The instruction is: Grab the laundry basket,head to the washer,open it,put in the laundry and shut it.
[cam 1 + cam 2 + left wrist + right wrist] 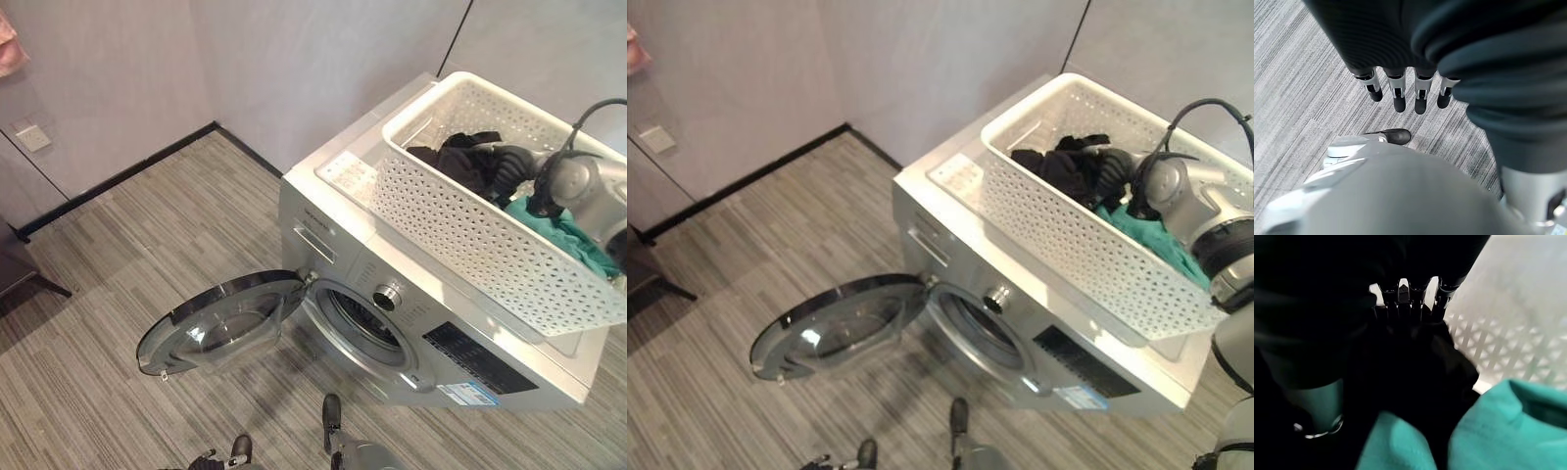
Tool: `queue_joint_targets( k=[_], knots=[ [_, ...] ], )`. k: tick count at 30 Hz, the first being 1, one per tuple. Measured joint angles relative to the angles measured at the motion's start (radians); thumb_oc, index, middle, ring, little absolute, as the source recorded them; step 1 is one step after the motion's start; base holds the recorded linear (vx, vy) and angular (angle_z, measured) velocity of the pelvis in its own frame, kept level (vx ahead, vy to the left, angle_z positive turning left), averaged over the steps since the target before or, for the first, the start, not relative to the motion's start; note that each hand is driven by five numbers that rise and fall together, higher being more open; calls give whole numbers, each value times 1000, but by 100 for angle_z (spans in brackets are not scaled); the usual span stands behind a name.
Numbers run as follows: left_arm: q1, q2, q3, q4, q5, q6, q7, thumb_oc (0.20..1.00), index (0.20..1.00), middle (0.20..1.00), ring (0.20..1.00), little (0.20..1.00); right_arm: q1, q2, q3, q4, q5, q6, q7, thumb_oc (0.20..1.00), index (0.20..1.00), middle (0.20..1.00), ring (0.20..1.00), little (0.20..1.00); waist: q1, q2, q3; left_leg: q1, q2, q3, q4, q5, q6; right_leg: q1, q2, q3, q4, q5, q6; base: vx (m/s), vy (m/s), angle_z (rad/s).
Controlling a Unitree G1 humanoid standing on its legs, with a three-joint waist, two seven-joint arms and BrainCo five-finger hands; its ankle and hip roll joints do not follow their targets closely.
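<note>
We see white basket (1087, 245) on washer (333, 211) top, long side slanting away. Washer door (220, 323) open, low on our left. Our right hand (1112, 171) deep in basket, fingers (1400, 301) dug into black clothes (1058, 166); grip hidden, we cannot tell. Green cloth (568, 235) beside. Left hand (1400, 90) hangs loose above floor (118, 225), empty, far from basket.

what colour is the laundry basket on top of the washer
White, with a perforated lattice wall; the laundry basket shows best in the left eye view.
</note>
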Motion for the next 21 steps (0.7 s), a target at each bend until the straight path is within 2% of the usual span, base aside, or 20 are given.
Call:
queue_joint_targets(
  k=[3,9,10,11,12,17,21],
  knots=[
    [-4,10,-27,-9,-31,-8,0,1000,1000,1000,1000,1000,-45,13,30,27,0,9,28,1000,1000,1000,1000,1000,1,-1,17,-22,2,-22,0,6,-6,-16,3,-9,0,0,-1,-12,-45,13],
    [-3,13,-32,-8,-36,-12,-1,1000,1000,1000,1000,1000,-80,12,53,13,5,31,86,1000,1000,1000,1000,1000,7,-4,20,-36,12,-25,0,8,-8,-25,6,-25,0,3,-4,-3,-26,4],
    [-3,13,-32,-8,-36,-12,-1,1000,1000,1000,1000,1000,-82,12,53,13,11,32,91,598,598,598,598,598,7,-4,20,-35,12,-25,0,8,-9,-24,6,-26,0,3,-4,0,0,0],
    [-3,13,-32,-8,-36,-12,-1,1000,1000,1000,1000,1000,-82,12,54,13,14,33,93,523,523,523,523,523,6,-4,20,-35,12,-25,0,8,-9,-24,6,-26,0,3,-4,0,0,0],
    [-3,13,-33,-8,-35,-12,-1,1000,1000,1000,1000,1000,-88,9,61,2,22,40,102,200,200,200,200,200,6,-4,20,-35,13,-25,0,8,-9,-24,7,-26,0,2,-4,0,0,0],
    [-7,15,-31,-18,-34,-11,-2,1000,1000,1000,1000,1000,-118,-21,94,-75,32,45,111,200,200,200,200,200,3,-7,18,-32,18,-26,0,10,-12,-20,11,-28,0,5,-7,0,0,0],
    [-13,16,-30,-20,-33,-12,-2,1000,1000,1000,1000,1000,-119,-38,106,-102,64,24,128,200,200,200,200,200,3,-8,18,-13,18,-25,0,10,-13,-1,11,-28,0,5,-8,0,0,0]
  ],
)
